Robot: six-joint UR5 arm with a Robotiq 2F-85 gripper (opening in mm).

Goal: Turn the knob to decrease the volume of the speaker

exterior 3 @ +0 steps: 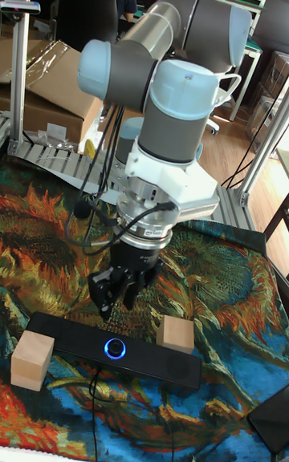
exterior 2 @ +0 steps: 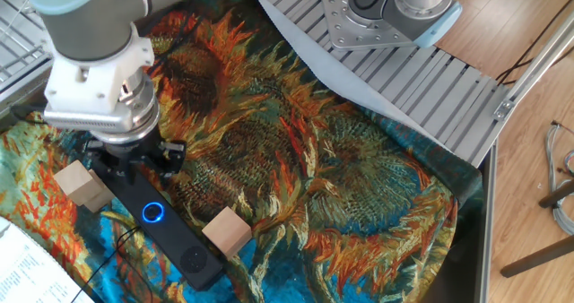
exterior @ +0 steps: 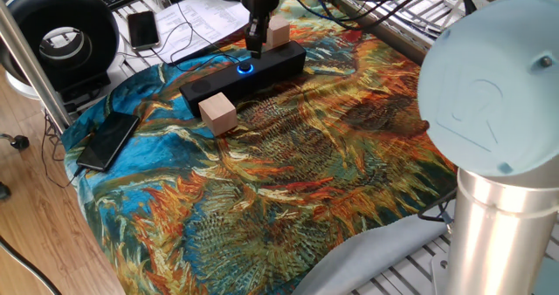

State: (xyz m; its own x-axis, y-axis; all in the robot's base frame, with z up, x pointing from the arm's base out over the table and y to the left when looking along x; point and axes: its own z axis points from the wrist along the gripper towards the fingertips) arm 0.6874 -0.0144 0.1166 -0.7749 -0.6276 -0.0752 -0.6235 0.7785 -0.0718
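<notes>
The speaker (exterior: 229,77) is a long black bar lying on the sunflower cloth. Its knob (exterior: 245,66) glows with a blue ring at the middle of the top face. My gripper (exterior: 255,42) hangs tips-down just above the bar, slightly behind and beside the knob, touching nothing. In the other fixed view the gripper (exterior 2: 127,167) hovers over the bar's far half, short of the knob (exterior 2: 154,213). The tall fixed view shows its fingers (exterior 3: 102,298) spread a little above the knob (exterior 3: 116,347), with nothing between them.
Two tan wooden cubes flank the speaker, one (exterior: 217,113) in front and one (exterior: 278,33) behind, close to the gripper. A black phone (exterior: 108,140) lies at the cloth's left edge. A cable runs from the bar toward the papers (exterior: 210,16).
</notes>
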